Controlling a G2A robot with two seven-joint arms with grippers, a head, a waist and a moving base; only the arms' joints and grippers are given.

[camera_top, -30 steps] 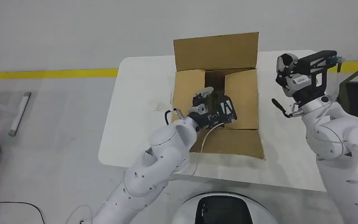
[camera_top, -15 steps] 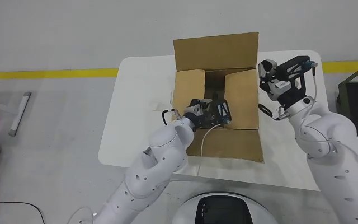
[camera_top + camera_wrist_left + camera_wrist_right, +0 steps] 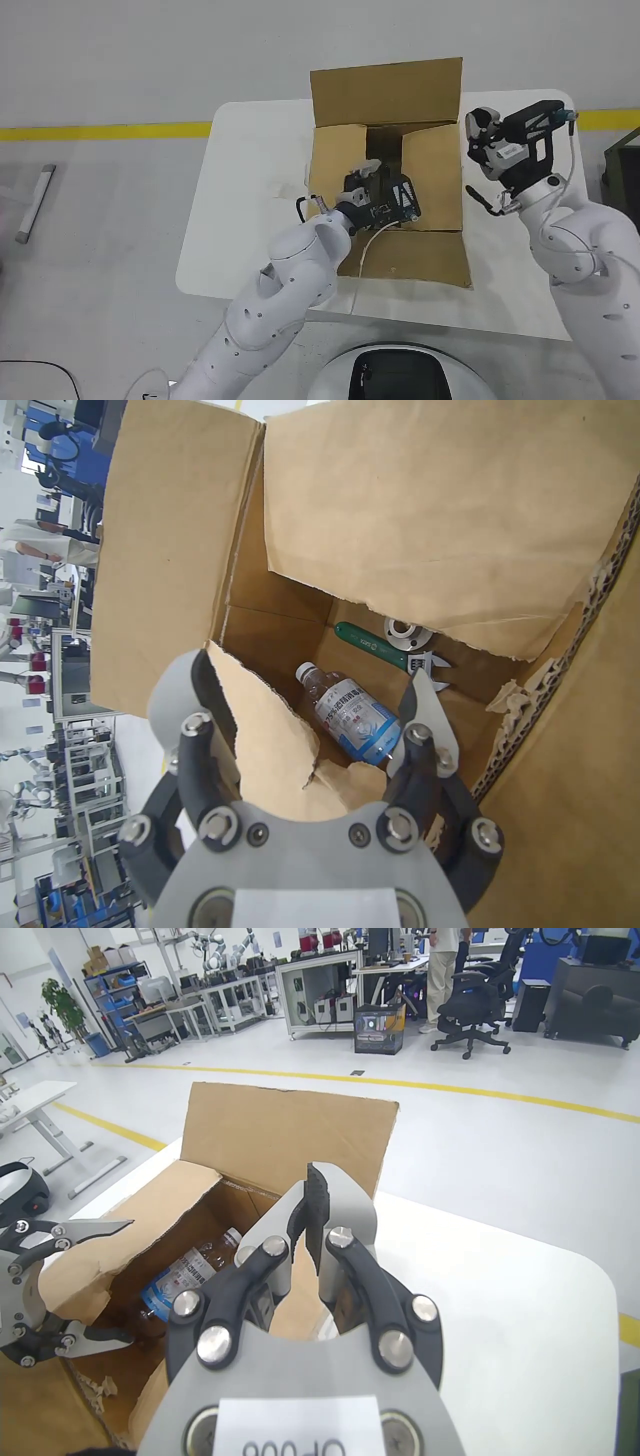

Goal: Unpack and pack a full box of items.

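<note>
An open cardboard box [image 3: 385, 92] stands on the white table [image 3: 250, 200]. Inside lie a clear bottle [image 3: 356, 720] with a blue-and-white label, a green-handled wrench [image 3: 372, 643] and a metal flange [image 3: 404, 633]. My left gripper [image 3: 385, 192] hangs open over the box's left side. It straddles the torn inner flap [image 3: 270, 725], one finger outside it and one finger inside above the bottle. My right gripper [image 3: 312, 1180] is shut on nothing. It is raised just right of the box [image 3: 285, 1128], pointing about level toward the back flap. The bottle [image 3: 182, 1273] and left gripper [image 3: 75, 1278] show there too.
The right inner flap [image 3: 435, 175] leans over part of the opening. The front flap [image 3: 410, 255] lies flat toward me. A dark bin [image 3: 622, 165] sits off the table's right edge. There is bare table left of the box and at the right [image 3: 500, 1278].
My right arm has swung left, closer to the box's right side. My left gripper dipped slightly toward me and came back to the left flap.
</note>
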